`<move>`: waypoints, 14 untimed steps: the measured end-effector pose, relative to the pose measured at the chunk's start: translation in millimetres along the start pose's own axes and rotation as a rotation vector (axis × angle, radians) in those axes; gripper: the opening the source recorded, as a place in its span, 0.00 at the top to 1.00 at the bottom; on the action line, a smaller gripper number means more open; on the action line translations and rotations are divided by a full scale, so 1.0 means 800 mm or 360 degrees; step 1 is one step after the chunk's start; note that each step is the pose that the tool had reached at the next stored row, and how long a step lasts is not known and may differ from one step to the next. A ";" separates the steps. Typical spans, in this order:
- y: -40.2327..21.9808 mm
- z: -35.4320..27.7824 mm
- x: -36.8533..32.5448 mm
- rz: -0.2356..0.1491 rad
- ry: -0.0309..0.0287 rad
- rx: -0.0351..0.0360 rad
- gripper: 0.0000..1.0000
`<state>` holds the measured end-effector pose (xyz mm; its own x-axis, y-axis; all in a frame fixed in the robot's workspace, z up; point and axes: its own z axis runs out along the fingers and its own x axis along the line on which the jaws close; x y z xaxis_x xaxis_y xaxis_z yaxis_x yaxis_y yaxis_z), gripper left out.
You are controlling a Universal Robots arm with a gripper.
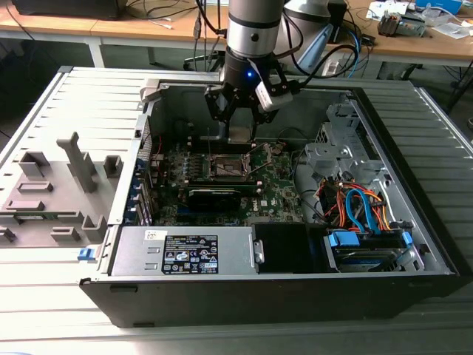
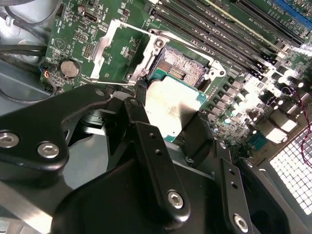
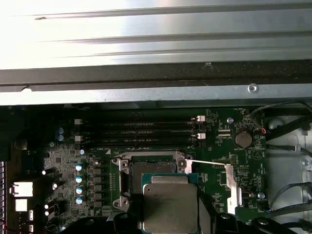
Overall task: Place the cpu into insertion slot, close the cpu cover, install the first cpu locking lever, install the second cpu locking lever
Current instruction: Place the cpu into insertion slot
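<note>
My gripper (image 1: 240,134) hangs inside the open computer case, shut on the cpu (image 2: 173,109), a silver-topped square chip with a green edge. In both wrist views the black fingers (image 2: 142,105) press its two opposite sides. The cpu (image 3: 169,204) hovers partly over the insertion slot (image 3: 151,168), offset to one side and not seated. The slot (image 2: 183,68) shows its dark pin field inside a silver rim. The cpu cover (image 2: 105,53) is flipped open beside the slot, and a thin locking lever (image 3: 207,163) stands raised.
A long black card (image 1: 214,196) lies just in front of the slot (image 1: 228,166). Memory slots (image 3: 141,131) run beside it. The power supply (image 1: 185,251) and drive bay with orange and blue cables (image 1: 362,211) fill the case's near side. A grey fixture (image 1: 52,192) stands outside on the exterior view's left.
</note>
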<state>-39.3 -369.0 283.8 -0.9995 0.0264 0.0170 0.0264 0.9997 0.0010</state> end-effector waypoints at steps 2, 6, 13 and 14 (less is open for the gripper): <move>-0.0006 0.0004 0.0000 0.0000 0.00001 0.0000 0.45; -0.0017 0.0014 0.0000 0.0000 0.00001 0.0001 0.45; -0.0034 0.0033 0.0001 0.0000 0.00000 0.0001 0.45; -0.0037 0.0037 0.0001 0.0000 0.00001 0.0001 0.45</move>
<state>-39.6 -371.9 280.8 -0.9995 0.0264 0.0170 0.0264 0.9997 0.0003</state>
